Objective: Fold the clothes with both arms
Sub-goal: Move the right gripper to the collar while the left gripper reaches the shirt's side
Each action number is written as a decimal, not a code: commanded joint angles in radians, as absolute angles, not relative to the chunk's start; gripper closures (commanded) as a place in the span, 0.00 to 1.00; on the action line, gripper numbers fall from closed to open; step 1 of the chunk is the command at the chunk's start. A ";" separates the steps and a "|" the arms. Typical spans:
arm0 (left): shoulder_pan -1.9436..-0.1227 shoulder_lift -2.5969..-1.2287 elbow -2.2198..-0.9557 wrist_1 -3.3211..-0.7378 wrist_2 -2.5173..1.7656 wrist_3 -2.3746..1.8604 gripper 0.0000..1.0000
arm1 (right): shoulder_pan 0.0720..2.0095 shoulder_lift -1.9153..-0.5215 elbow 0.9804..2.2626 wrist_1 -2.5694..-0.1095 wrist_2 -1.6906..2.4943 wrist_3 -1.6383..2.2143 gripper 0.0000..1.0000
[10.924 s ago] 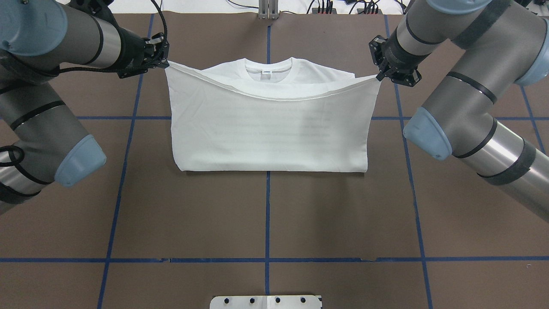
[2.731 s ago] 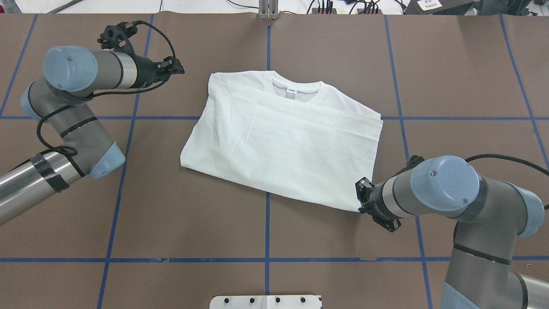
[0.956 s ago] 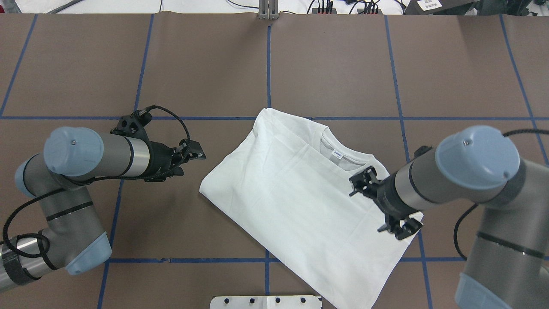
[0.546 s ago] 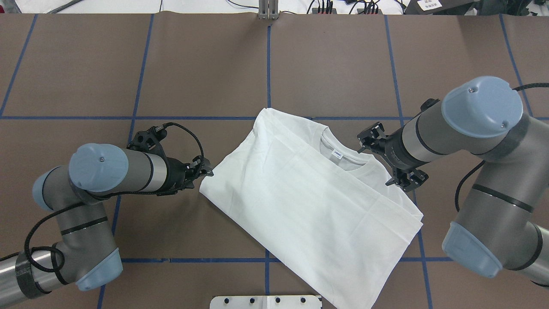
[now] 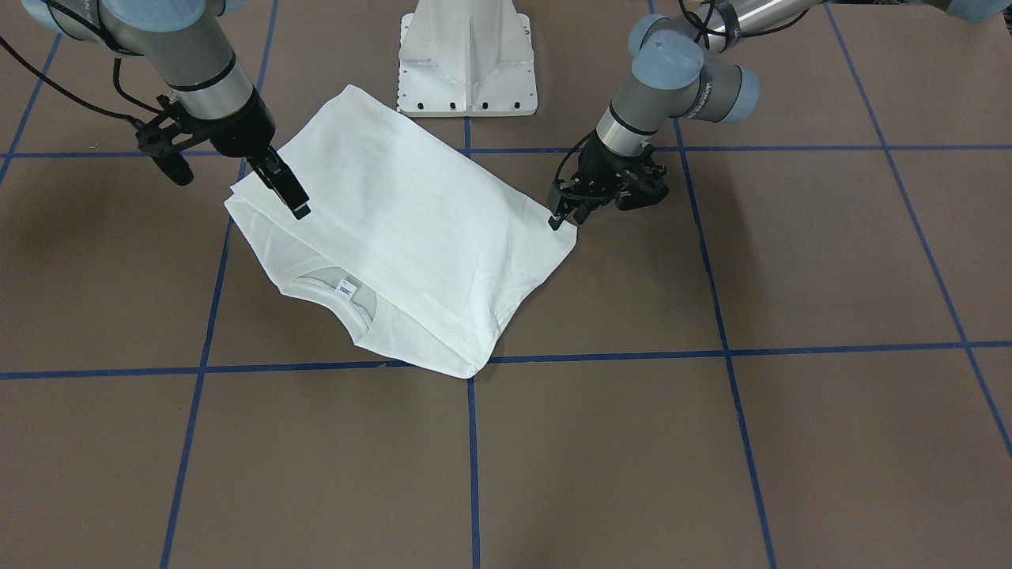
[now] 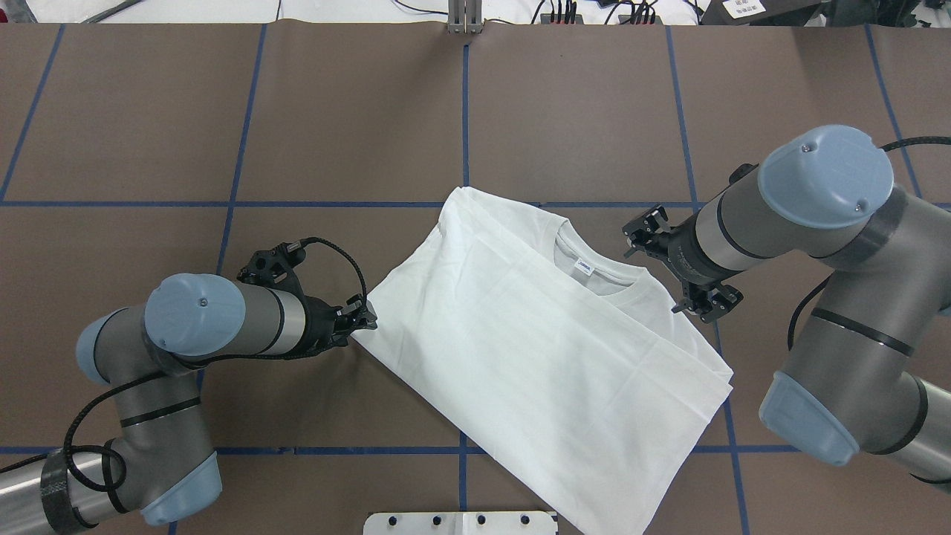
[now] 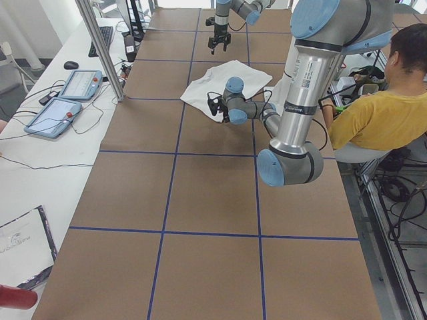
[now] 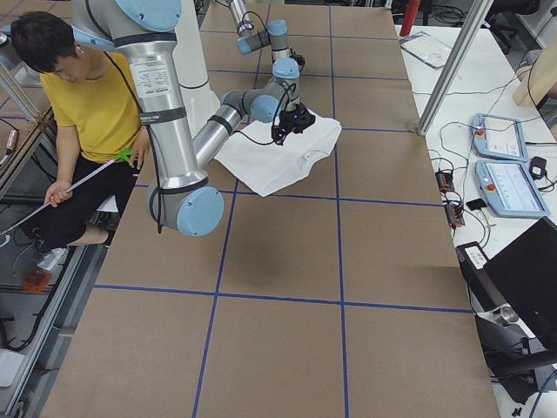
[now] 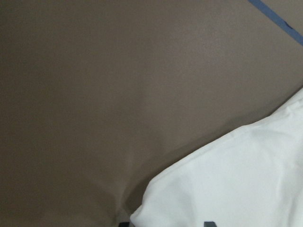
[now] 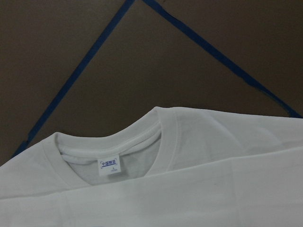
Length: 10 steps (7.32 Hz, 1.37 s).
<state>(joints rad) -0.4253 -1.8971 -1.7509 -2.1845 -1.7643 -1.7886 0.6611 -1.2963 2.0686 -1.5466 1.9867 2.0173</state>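
Note:
The white T-shirt (image 6: 535, 349) lies folded and turned diagonally on the brown table, collar (image 6: 594, 271) and small label (image 10: 109, 165) facing up. My left gripper (image 6: 368, 321) sits low at the shirt's left corner (image 9: 236, 184). Its fingertips stand apart on either side of the fabric edge, so it is open. In the front view the left gripper (image 5: 563, 215) touches that same corner. My right gripper (image 6: 672, 266) hovers wide open over the shoulder beside the collar and holds nothing. The front view has the right gripper (image 5: 233, 178) above the shirt (image 5: 411, 221) edge.
The white pedestal (image 5: 466, 55) stands at the near table edge, close to the shirt's lower corner. Blue tape lines cross the table (image 6: 223, 111). A seated person in yellow (image 7: 373, 113) is beside the robot. Tablets (image 8: 505, 165) lie on a side bench.
The left gripper has slid right and down to the shirt's left corner. The right gripper has let go of the shirt and moved back to the shoulder by the collar. The shirt has turned and now lies diagonally on the table.

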 commanded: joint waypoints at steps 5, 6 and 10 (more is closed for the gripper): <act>-0.425 -1.890 -1.741 -2.183 -1.763 -1.789 0.62 | 0.664 -1.296 2.060 -1.548 1.985 2.019 0.00; -0.425 -1.894 -1.741 -2.183 -1.763 -1.789 0.82 | 0.666 -1.296 2.060 -1.546 1.985 2.019 0.00; -0.466 -1.893 -1.741 -2.183 -1.761 -1.769 1.00 | 0.666 -1.286 2.060 -1.546 1.983 2.019 0.00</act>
